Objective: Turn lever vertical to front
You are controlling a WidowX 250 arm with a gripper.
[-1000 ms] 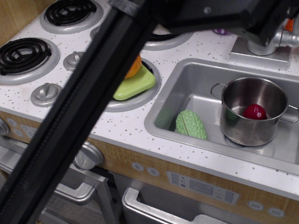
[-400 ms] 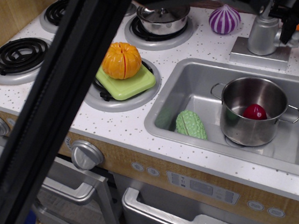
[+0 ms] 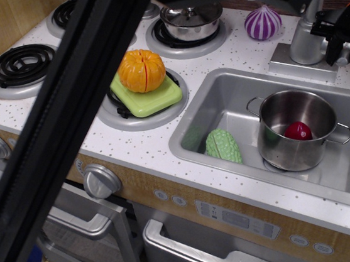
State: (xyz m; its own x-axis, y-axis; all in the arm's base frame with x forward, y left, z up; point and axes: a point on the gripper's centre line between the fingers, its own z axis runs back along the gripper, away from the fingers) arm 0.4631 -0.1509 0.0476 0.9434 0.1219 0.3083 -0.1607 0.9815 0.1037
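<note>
lever (image 3: pixel 344 59) — between gripper (image 3: pixel 346 46) fingers | grip state — cannot tell

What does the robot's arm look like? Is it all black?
Mostly, yes. The arm is a long, straight black beam with squared edges and a slightly shiny finish, crossing the picture diagonally. At the top it joins a chunky black block. The gripper at the far right is black too, with blocky fingers. No cables, stickers or writing show on it.
</note>
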